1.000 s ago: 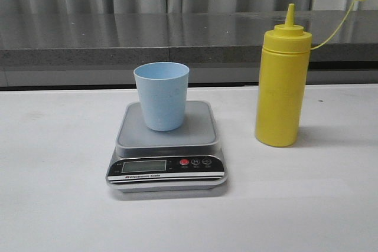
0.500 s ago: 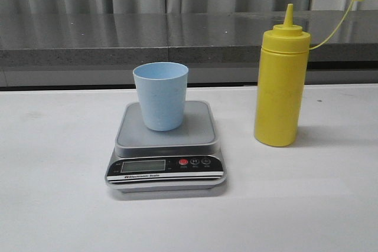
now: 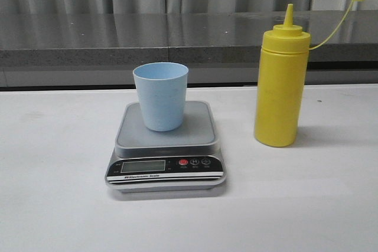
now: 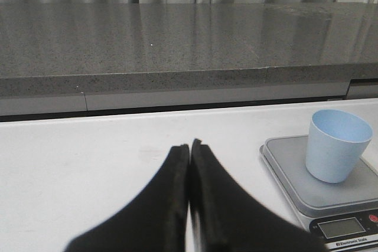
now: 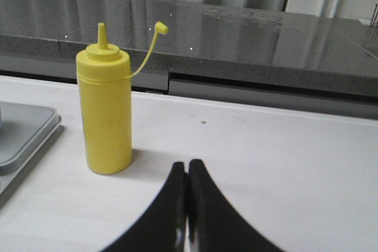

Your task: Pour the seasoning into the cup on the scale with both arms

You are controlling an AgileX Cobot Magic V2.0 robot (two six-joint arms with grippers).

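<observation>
Front view: neither arm nor gripper in frame. LCD on the flat grey-platform digital scale [image 3: 166, 151] too small to read; brand text under it and button labels not legible either.

Left wrist: scale cut off by the right and bottom edges, display wholly in frame, red button clipped at the edge. Black left gripper [image 4: 189, 146] runs out of the bottom edge.

Right wrist: only a corner of the scale's platform [image 5: 23, 137] shows; small light blue plastic cup out of frame. Black right gripper [image 5: 187, 164] cut off below. Fill level of the tall opaque yellow squeeze bottle [image 5: 107, 119] can't be seen.
</observation>
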